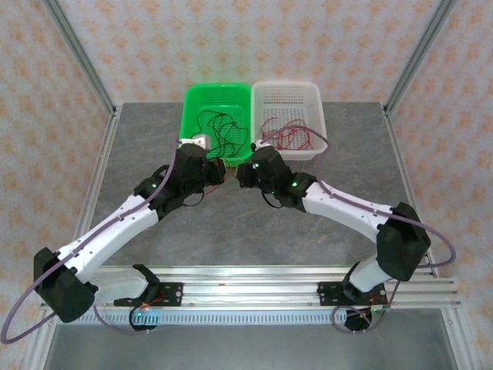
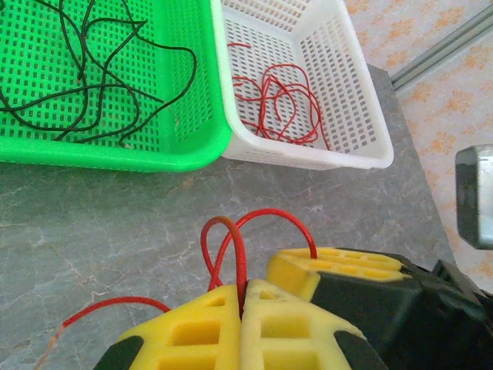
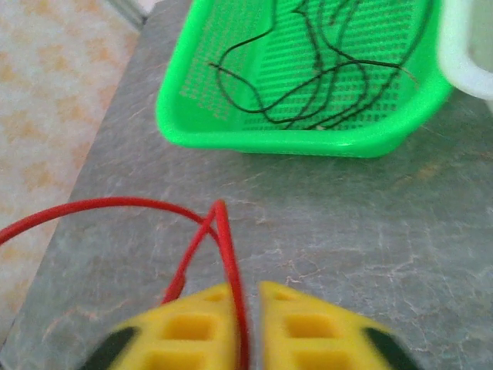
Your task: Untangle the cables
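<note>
We see the main risk in how close the two grips sit. One red cable (image 2: 233, 245) is pinched by the left gripper. The left gripper (image 2: 245, 291) has its yellow pads pressed together on it. The right gripper (image 3: 248, 301) is closing on the same strand, which runs down the slit between its pads. Short loops arch up between the two grips, and one of them appears to cross over itself. If we pull the grippers apart quickly, we judge that this crossing could cinch into a knot instead of opening out. The thin strand could also slip from a pad, or be strained where it is clamped. A long tail sweeps off to the side over the counter (image 2: 92, 223), and it could drag or catch on a gripper body.

The black cables (image 2: 92, 85) lie loosely curled in the green basket (image 2: 115, 154). The other red cables (image 2: 277, 104) lie in the white basket (image 2: 308, 158) beside it. A wide swing forward could knock either rim.

In the overhead view both arms reach forward from their bases and bend inward. The left gripper (image 1: 219, 171) and right gripper (image 1: 245, 173) meet nearly touching at mid-counter, just in front of the baskets.
</note>
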`<state>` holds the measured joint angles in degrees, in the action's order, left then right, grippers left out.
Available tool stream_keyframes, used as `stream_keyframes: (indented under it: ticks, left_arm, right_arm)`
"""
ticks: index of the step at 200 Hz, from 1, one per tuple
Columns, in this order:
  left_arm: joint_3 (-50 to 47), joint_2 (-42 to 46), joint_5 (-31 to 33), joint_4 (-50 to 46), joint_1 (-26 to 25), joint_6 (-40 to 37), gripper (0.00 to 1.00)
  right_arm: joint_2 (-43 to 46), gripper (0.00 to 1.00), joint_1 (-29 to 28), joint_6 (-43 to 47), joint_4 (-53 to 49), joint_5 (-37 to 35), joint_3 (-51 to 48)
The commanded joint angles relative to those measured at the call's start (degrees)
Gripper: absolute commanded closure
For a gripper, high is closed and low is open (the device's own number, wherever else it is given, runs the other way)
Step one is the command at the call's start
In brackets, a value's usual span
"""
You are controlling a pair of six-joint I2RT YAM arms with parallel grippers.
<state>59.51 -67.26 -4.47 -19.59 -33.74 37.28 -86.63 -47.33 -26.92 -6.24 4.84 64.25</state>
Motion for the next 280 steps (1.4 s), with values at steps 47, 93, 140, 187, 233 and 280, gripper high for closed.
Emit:
stream_keyframes:
  ticks: [47,93,140,187,233,280]
  left_arm:
    - [6.4,5.0,10.9,-11.1,0.2,-3.3,1.00]
    - [6.9,4.4,18.7,-16.9,0.2,-4.9,1.00]
    - [2.6,2.7,16.4,-13.5,0.2,-4.6,1.00]
    - [-0.1,1.3,11.8,-9.0,0.3,-4.2,1.00]
    - [-1.5,3.6,2.4,-2.5,-0.8,-7.1,0.91]
    - [2.1,4.7,0.9,-0.1,-7.1,-10.8,0.79]
  right_arm:
    - [6.2,1.00,-0.4,16.5,-4.8,-24.5,-2.4]
    - [18.5,1.00,2.8,14.8,-0.2,-25.9,-8.2]
    - [29.5,1.00,7.6,1.0,6.3,-15.8,-13.4]
    - [29.6,1.00,7.8,-2.2,5.3,-11.7,-9.9]
    - [27.9,1.00,8.1,7.8,-2.9,-9.3,-3.3]
    - [24.1,1.00,9.0,21.4,-16.2,-0.9,4.8]
